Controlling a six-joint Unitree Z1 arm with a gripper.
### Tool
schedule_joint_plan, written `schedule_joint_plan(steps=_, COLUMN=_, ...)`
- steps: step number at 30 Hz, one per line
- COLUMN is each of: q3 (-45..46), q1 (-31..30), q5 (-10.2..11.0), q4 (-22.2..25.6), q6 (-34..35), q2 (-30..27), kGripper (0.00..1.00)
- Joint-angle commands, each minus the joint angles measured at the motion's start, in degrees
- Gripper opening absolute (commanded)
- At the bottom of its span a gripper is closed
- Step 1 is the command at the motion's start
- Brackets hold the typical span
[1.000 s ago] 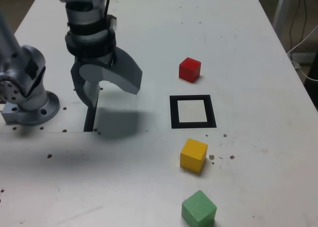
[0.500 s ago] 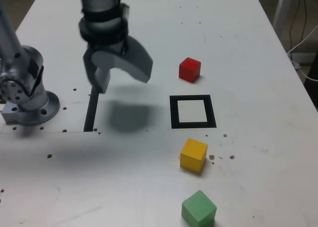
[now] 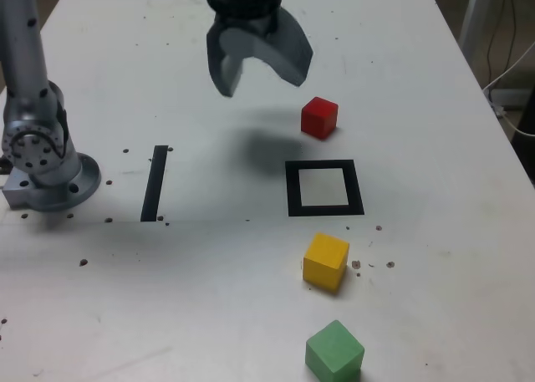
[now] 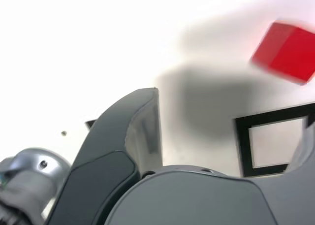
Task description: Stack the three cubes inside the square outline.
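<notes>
Exterior view: here's the claw (image 3: 262, 89), up over the surface (image 3: 435, 290), jaws spread wide, nothing between them!
Red cube (image 3: 319, 118): the nearest of the three to that claw, sitting to its right and a little lower in the exterior view — surely the first target, by the look of it.
Claw to red cube: apart, no contact, and the claw's shadow (image 3: 263, 148) falls just to the exterior view's left of the cube, so the reach looks to be across towards the exterior view's right, then down.
Cube's turn: its sides sit askew to the square outline (image 3: 294, 190), the wrist view agrees — the claw may need a twist to meet two flat faces, or a corner could catch and spin it.
Square outline: just beside the red cube, below it in the exterior view, with no cube inside, so a short carry looks likely.
Yellow cube (image 3: 325, 261): waiting just below the outline in the exterior view.
Green cube (image 3: 334, 353): farthest from the claw, lower again.
</notes>
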State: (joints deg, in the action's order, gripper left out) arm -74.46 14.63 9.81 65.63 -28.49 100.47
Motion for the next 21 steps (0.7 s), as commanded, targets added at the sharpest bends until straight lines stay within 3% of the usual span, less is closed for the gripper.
schedule_joint_plan(steps=1, q3=-3.3, q1=0.6, q5=1.1, q4=0.5, q6=-1.5, q2=1.9, kGripper=0.99)
schedule_joint_plan(steps=14, q3=-9.6, q1=1.2, q5=2.0, q4=3.2, q6=-3.6, q2=11.7, kGripper=0.91)
schedule_joint_plan(steps=21, q3=-11.7, q1=-0.3, q5=4.2, q4=2.9, q6=-4.9, q2=13.6, kGripper=0.86)
